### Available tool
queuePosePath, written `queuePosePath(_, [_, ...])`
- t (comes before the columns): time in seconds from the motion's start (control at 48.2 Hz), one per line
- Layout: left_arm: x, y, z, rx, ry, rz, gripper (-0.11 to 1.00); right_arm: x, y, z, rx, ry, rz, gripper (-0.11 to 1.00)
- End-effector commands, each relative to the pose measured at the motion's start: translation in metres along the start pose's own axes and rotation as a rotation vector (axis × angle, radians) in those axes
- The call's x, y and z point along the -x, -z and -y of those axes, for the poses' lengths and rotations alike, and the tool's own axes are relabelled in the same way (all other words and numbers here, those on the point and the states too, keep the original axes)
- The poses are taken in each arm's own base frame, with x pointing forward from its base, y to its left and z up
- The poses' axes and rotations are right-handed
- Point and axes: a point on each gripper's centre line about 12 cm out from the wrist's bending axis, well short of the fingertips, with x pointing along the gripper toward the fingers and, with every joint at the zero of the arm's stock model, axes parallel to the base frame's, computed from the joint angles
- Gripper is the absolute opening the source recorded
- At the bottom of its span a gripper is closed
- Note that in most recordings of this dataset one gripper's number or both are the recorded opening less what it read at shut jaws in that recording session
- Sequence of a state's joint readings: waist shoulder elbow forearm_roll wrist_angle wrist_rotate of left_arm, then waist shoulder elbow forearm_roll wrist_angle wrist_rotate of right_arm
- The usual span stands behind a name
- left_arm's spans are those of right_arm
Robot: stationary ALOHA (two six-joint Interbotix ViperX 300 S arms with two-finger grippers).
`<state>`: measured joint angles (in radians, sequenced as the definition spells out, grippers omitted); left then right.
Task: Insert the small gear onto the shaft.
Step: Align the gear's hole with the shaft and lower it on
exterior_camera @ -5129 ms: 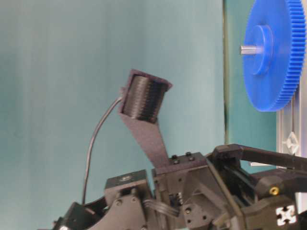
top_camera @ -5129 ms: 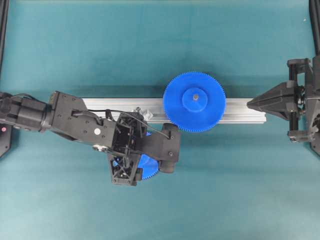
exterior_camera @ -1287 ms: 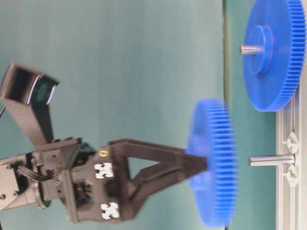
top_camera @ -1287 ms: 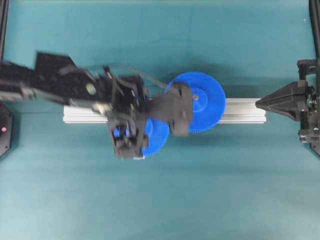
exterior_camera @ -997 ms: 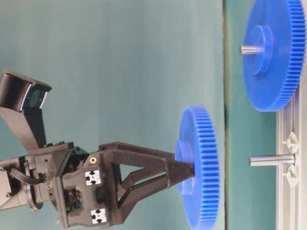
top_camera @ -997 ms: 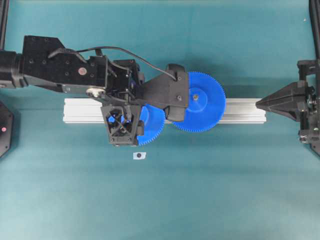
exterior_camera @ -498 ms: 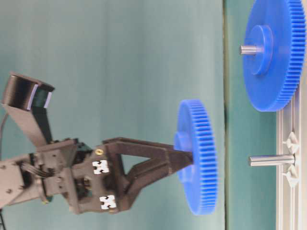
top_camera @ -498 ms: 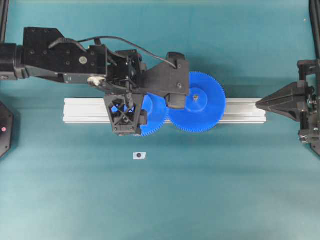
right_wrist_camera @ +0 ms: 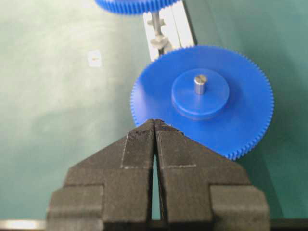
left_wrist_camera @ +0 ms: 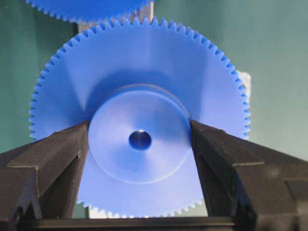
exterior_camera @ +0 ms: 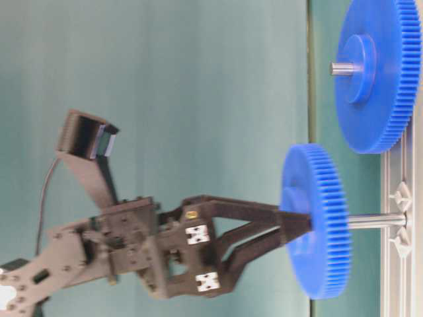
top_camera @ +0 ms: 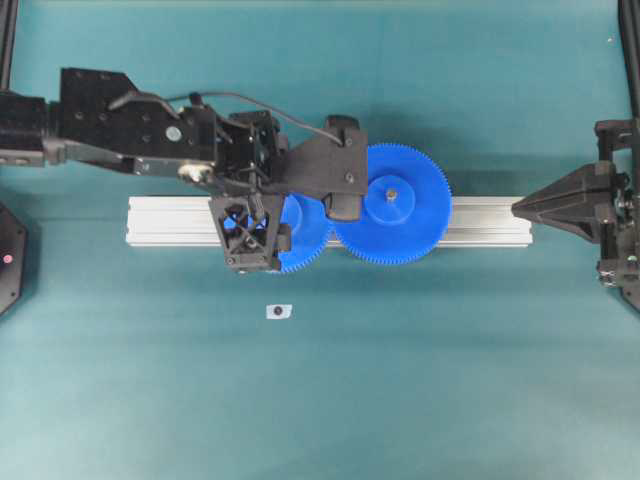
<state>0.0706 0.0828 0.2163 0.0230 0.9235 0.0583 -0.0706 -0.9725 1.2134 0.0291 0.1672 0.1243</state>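
Observation:
The small gear [exterior_camera: 317, 224] is a blue toothed wheel with a round hub. My left gripper [exterior_camera: 297, 224] is shut on that hub, one finger [left_wrist_camera: 53, 154] on each side. In the table-level view the silvery shaft [exterior_camera: 377, 221] runs from the rail into the gear's centre, and the gear sits near the shaft's free end. In the overhead view the gear [top_camera: 305, 235] is partly hidden under the left gripper [top_camera: 335, 195]. The hub's dark centre hole [left_wrist_camera: 139, 139] shows a faint glint. My right gripper [top_camera: 520, 207] is shut and empty at the rail's right end.
The wider blue gear [top_camera: 400, 215] sits on its grey pin [right_wrist_camera: 200, 83] on the aluminium rail [top_camera: 170, 220], its teeth next to the small gear's. A small white tag [top_camera: 278, 311] lies on the teal table in front of the rail.
My left gripper has carried the small gear toward the rail. The gear was clear of the shaft half a second ago and is now over the shaft's tip. The right arm has moved slightly to the right.

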Motion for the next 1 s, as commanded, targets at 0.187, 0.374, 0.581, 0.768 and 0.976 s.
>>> queuePosePath(0.187, [-0.014,0.003,0.001,-0.004,0.0,-0.017,0.7,0.0,-0.004,0.0,-0.011,0.0,0.011,0.02])
queuePosePath(0.374, [-0.024,0.005,0.0,-0.003,0.0,-0.037,0.7,0.0,-0.006,-0.001,-0.011,-0.001,0.014,0.02])
queuePosePath(0.581, [-0.021,0.005,-0.008,0.011,-0.006,-0.033,0.7,0.0,-0.006,-0.001,-0.011,-0.002,0.014,0.02])
queuePosePath(0.768, [-0.018,0.007,-0.021,0.03,-0.017,-0.032,0.7,0.0,-0.004,-0.001,-0.011,-0.002,0.011,0.02])
queuePosePath(0.976, [-0.015,0.012,-0.022,0.034,-0.017,-0.047,0.7,0.0,-0.005,-0.001,-0.011,-0.001,0.015,0.02])
